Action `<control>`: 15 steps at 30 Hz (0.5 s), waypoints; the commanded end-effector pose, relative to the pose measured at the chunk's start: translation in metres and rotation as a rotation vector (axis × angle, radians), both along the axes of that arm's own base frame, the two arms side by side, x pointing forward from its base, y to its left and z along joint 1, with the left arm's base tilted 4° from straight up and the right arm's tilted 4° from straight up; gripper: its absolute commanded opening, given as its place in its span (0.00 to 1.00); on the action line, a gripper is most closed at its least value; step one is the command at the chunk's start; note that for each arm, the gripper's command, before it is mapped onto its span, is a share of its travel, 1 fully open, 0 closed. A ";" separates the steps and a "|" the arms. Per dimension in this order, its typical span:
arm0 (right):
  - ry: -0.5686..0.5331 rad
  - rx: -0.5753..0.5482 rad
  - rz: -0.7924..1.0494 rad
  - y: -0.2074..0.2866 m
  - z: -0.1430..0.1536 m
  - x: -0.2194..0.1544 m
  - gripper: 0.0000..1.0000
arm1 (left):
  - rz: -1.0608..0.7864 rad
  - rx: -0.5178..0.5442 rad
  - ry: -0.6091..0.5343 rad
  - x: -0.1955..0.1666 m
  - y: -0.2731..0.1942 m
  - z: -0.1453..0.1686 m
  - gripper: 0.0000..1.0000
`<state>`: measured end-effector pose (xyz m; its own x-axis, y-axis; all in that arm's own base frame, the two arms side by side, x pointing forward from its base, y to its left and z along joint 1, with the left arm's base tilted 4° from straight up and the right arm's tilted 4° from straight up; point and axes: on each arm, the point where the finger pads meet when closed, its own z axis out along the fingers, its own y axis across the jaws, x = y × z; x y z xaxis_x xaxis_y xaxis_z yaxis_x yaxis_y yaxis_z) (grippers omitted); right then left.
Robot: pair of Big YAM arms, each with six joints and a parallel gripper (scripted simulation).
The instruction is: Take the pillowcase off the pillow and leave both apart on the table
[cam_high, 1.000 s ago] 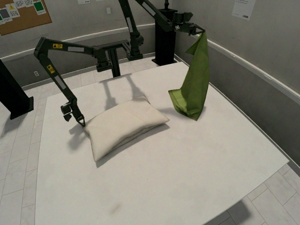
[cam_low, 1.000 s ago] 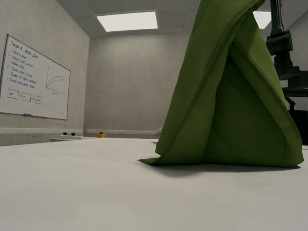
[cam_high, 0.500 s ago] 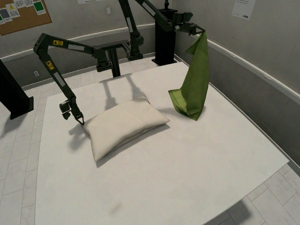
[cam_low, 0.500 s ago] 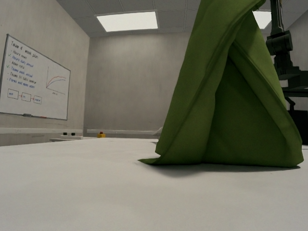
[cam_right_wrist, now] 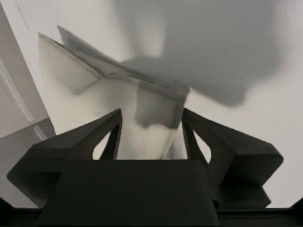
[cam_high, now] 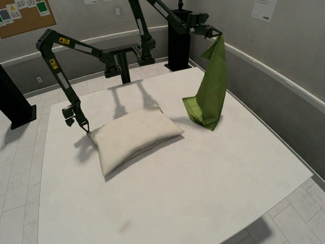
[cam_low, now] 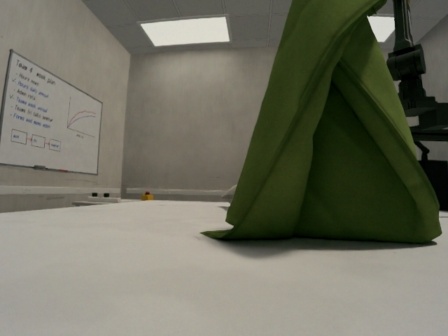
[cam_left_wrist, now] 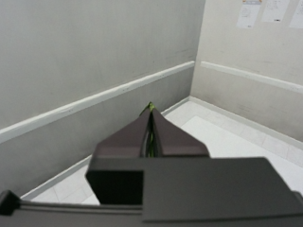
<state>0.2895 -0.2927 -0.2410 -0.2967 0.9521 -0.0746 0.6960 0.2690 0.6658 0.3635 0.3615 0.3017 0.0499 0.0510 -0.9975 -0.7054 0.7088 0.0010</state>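
The left pincer point(cam_high: 221, 34) point(cam_left_wrist: 151, 113) is pinching the top of the case point(cam_high: 214, 84) point(cam_low: 274, 144) point(cam_left_wrist: 151, 105), high above counter level and off to the left arm's side of the pillow point(cam_high: 136, 131) point(cam_right_wrist: 95, 104) point(cam_low: 230, 191). The right pincer point(cam_high: 88, 131) point(cam_right_wrist: 151, 113) is spread, its fingers standing apart at the pillow's corner farthest from the case. In the right wrist view that corner shows between and beyond the fingers; whether either finger touches it, I cannot tell.

Below the left pincer, the green case hangs in long folds, its lower end resting on the counter point(cam_high: 170, 196) point(cam_low: 144, 271) point(cam_left_wrist: 237, 142) point(cam_right_wrist: 275, 123). It is fully off the pillow, with bare counter between the two. The pillow, cream and plump, lies on the counter.

Farther out, behind the pillow in the top view, the stand point(cam_high: 123, 65) rises past the counter's edge, and the corkboard point(cam_high: 31, 23) hangs on the wall.
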 end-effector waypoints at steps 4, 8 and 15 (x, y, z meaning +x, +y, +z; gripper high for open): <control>-0.017 -0.027 0.004 -0.007 0.027 0.000 0.60 | -0.005 0.062 -0.074 0.013 0.009 0.045 0.02; -0.018 -0.028 0.004 -0.007 0.038 -0.001 0.60 | -0.005 0.062 -0.074 0.013 0.009 0.045 0.02; -0.013 -0.018 0.006 -0.003 0.046 -0.001 0.60 | -0.005 0.062 -0.074 0.013 0.009 0.045 0.02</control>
